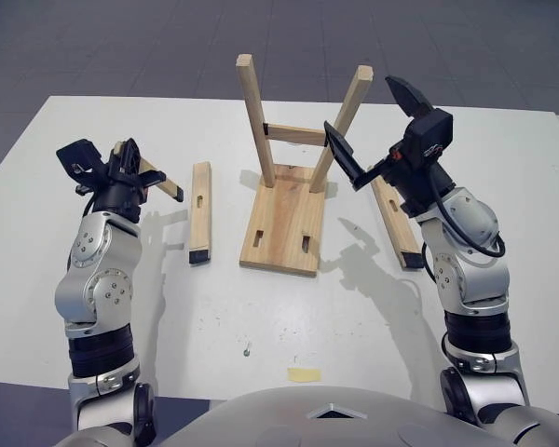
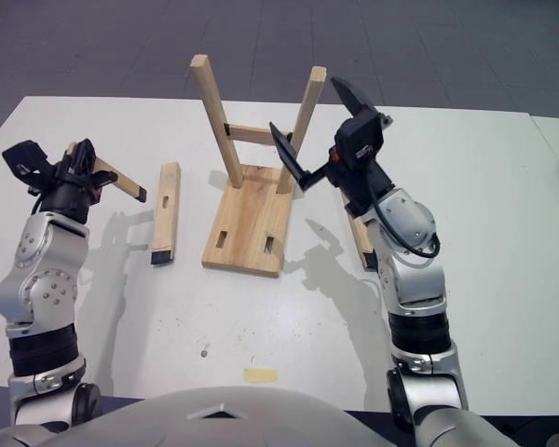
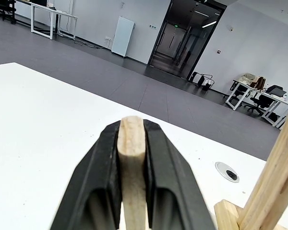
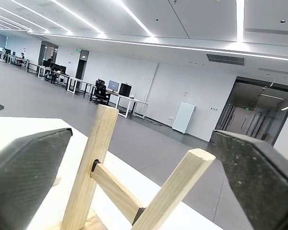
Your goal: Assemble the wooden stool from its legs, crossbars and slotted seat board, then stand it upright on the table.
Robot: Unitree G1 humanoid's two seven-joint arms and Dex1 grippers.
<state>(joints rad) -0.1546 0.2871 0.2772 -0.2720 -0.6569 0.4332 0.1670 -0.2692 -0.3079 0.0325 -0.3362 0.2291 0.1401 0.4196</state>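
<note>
I have 2 upright pale wooden legs (image 1: 255, 112) and 1 wooden crossbar (image 1: 296, 134) fitted into the slotted wooden seat board (image 1: 281, 223). A loose slotted leg (image 1: 200, 212) and a second loose leg (image 1: 396, 223) lie unfitted on the white bench (image 1: 354, 317). My left claw (image 1: 123, 164) is clamped on a short wooden bar (image 1: 163, 183), and my right claw (image 1: 377, 126) is spread apart.

Raw pale wood seat board (image 1: 284, 223); matt white table (image 1: 503, 168); textured black end effector pads (image 4: 24, 187).

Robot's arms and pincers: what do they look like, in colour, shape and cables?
The left arm and the right arm are silver-grey metal with rounded joint housings and a black band low on each. The left pincer and the right pincer are black. The right one's two fingers are broad, flat and pointed. A black cable loops along the right forearm.
</note>
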